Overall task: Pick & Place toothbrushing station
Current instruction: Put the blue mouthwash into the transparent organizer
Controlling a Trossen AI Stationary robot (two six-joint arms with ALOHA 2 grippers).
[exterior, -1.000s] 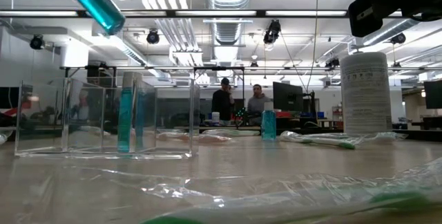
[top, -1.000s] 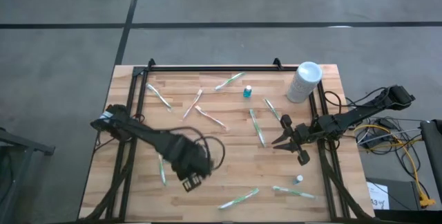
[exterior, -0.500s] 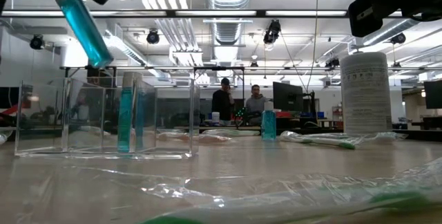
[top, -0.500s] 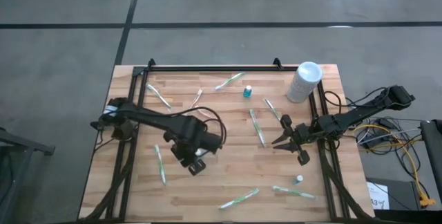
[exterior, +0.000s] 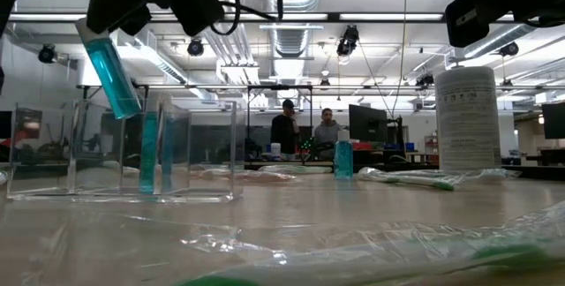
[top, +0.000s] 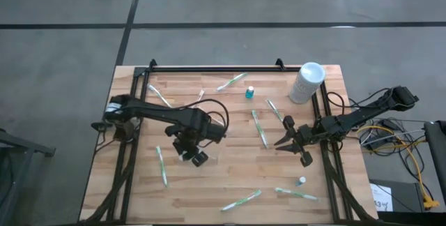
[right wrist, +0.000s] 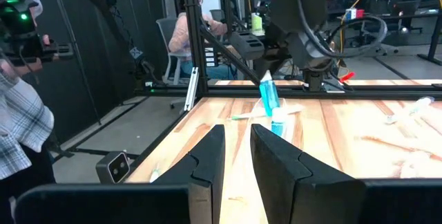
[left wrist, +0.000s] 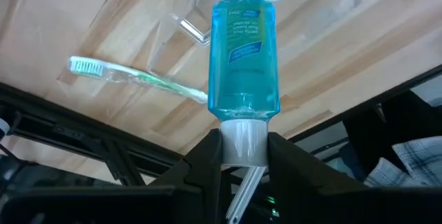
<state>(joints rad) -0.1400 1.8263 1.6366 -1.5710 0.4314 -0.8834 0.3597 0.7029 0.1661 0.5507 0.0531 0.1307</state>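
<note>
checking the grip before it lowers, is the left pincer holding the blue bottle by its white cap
Yes, in the left wrist view the left pincer is closed on the white cap of the blue bottle.

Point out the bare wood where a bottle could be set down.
Free: the stretch between the left gripper and the right gripper, above the near-edge toothbrush. Crowded: the far strip around the small blue bottle and white canister.

Bare wood lies open mid-table point(top: 230, 174) — wrapped toothbrushes point(top: 260, 128) and a clear organizer point(exterior: 124, 154) crowd the rest.
</note>
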